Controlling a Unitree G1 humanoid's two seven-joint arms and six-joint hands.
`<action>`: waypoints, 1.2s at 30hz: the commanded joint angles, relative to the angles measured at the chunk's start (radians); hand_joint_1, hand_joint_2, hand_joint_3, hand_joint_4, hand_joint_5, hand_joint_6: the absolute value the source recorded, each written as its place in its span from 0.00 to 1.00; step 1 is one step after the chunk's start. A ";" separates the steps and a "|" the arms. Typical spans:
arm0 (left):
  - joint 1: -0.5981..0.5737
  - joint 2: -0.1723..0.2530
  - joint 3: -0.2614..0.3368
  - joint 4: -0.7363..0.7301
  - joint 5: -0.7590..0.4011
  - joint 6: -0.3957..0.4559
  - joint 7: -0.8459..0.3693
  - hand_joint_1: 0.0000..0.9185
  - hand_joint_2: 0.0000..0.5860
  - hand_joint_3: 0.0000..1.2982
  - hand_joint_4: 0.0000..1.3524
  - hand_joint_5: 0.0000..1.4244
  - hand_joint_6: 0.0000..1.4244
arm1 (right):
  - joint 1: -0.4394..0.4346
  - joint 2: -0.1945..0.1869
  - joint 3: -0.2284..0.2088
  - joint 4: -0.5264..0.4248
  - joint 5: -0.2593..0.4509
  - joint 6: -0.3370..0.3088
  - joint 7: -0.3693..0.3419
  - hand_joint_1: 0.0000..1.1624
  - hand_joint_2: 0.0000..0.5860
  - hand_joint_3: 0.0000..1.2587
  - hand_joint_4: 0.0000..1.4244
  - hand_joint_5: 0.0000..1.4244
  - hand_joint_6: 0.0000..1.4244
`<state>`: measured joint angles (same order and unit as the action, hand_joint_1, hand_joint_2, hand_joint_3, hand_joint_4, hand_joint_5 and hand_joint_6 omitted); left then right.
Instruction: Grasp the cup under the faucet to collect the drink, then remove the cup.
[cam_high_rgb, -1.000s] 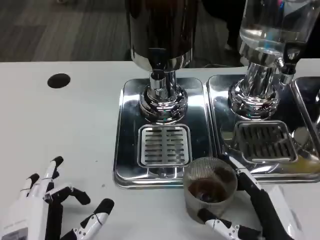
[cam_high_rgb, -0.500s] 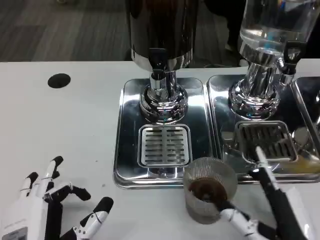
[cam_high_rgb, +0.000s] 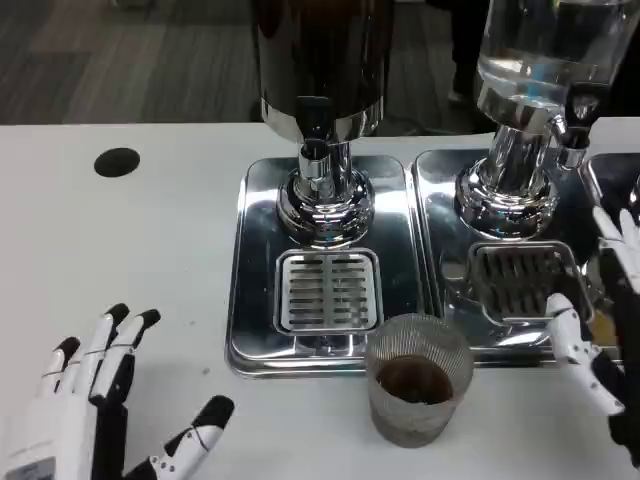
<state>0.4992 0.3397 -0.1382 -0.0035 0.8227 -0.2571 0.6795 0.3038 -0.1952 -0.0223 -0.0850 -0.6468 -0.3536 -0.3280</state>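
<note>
A clear plastic cup (cam_high_rgb: 417, 378) with dark drink in its bottom stands upright on the white table, just in front of the left steel drip tray (cam_high_rgb: 255, 260). The dark dispenser's faucet (cam_high_rgb: 316, 150) rises behind the tray's slotted grate (cam_high_rgb: 329, 290). My right hand (cam_high_rgb: 600, 330) hangs at the picture's right edge, fingers spread, well clear of the cup. My left hand (cam_high_rgb: 95, 410) hovers low at the left with fingers apart, holding nothing.
A second dispenser with clear liquid (cam_high_rgb: 540, 60) stands on its own steel tray (cam_high_rgb: 440, 210) at the right. A round black hole (cam_high_rgb: 117, 162) sits in the table at far left. Bare white table lies between my left hand and the trays.
My right hand has let go of the cup and drawn away to the right. The cup stays standing in place. My left hand's fingers have shifted slightly.
</note>
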 joint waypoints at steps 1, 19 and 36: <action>0.008 -0.015 -0.043 -0.036 0.093 0.047 0.012 0.00 0.22 0.15 0.00 0.10 0.05 | -0.061 -0.045 0.048 0.067 -0.232 0.141 -0.094 0.01 1.00 0.09 0.00 0.00 0.00; 0.050 -0.071 -0.108 -0.032 0.145 0.107 0.087 0.00 0.22 0.17 0.00 0.09 0.03 | -0.182 -0.189 0.213 0.345 -0.322 0.260 -0.242 0.00 1.00 0.08 0.00 0.00 0.00; 0.046 -0.063 -0.132 -0.021 0.132 0.104 0.090 0.00 0.22 0.18 0.00 0.09 0.03 | -0.115 -0.203 0.250 0.306 -0.289 0.262 -0.295 0.00 1.00 0.04 0.00 0.00 0.00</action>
<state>0.5437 0.2674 -0.2640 -0.0197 0.9529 -0.1517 0.7652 0.1732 -0.3893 0.2176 0.2328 -0.9352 -0.0914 -0.5941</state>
